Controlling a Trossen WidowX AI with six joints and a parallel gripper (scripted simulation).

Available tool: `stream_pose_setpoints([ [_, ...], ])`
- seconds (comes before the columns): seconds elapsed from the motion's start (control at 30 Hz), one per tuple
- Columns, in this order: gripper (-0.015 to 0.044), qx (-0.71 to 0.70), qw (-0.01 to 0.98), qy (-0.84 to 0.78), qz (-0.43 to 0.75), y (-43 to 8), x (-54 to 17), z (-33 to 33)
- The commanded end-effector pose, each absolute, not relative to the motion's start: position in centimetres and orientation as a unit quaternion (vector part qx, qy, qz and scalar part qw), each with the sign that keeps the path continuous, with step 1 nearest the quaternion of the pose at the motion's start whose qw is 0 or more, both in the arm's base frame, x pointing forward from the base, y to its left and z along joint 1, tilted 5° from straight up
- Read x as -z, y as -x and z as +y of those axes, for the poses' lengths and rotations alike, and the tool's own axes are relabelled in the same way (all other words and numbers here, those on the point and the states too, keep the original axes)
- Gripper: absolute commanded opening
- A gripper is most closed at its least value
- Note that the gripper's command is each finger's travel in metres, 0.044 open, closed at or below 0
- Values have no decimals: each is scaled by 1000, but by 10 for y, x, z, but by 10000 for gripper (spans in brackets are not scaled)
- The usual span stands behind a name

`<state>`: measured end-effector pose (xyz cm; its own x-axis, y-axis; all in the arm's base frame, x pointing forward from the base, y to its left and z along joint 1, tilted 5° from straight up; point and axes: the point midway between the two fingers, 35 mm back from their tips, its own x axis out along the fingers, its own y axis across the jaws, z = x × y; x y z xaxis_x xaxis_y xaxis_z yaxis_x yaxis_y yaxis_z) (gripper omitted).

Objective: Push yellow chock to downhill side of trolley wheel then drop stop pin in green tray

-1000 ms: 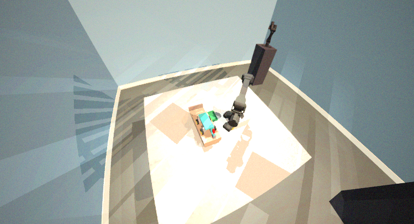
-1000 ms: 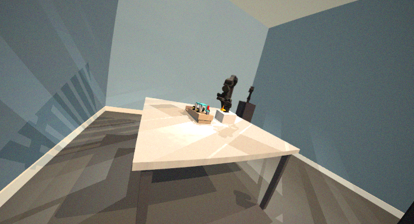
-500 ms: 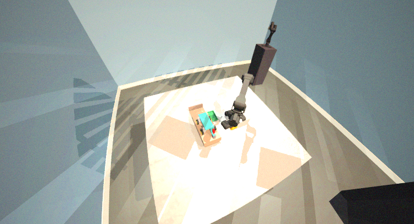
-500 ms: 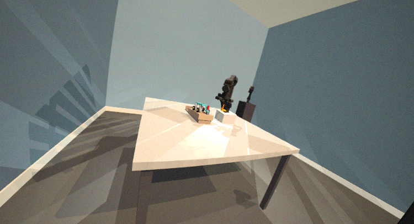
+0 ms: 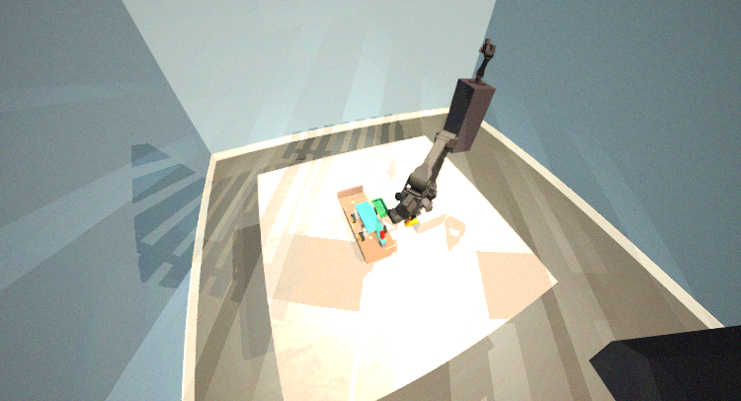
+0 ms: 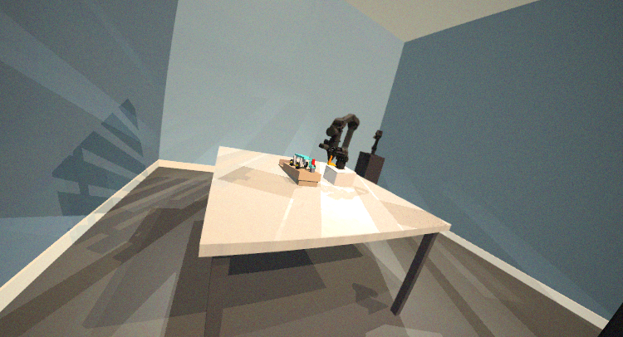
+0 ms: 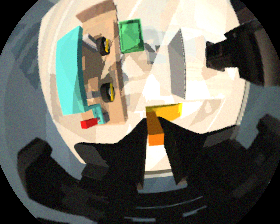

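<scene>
The gripper (image 6: 331,155) (image 7: 154,123) is shut on the orange handle of the yellow chock (image 5: 410,223) (image 6: 331,162) (image 7: 172,110). The chock is to the side of the ramp, apart from the trolley; its rubber base cannot be made out. The turquoise trolley (image 5: 369,217) (image 6: 301,156) (image 7: 69,72) stands on the brown ramp (image 5: 379,253) (image 6: 309,178) (image 7: 120,112). Two of its wheels face the gripper side in the wrist view. The red-headed stop pin (image 5: 382,234) (image 6: 313,162) (image 7: 89,123) stands at one end of the trolley. The green tray (image 5: 380,206) (image 7: 131,36) lies beside the ramp.
A white block (image 6: 341,177) stands beside the ramp, below the arm in the exterior view; its grey side face (image 7: 178,65) shows in the wrist view. A raised lip (image 5: 351,192) closes the ramp end away from the pin. A dark pedestal (image 5: 468,114) (image 6: 369,166) stands behind the arm.
</scene>
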<state>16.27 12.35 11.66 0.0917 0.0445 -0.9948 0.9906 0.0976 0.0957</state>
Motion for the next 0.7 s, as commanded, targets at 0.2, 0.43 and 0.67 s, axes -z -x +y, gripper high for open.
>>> stream_pose_setpoints([
  [0.2,0,441,536,-508,510,-173,-114,95],
  [0.43,0,442,537,-508,509,-181,-112,74],
  [0.67,0,442,537,-507,508,-188,-111,53],
])
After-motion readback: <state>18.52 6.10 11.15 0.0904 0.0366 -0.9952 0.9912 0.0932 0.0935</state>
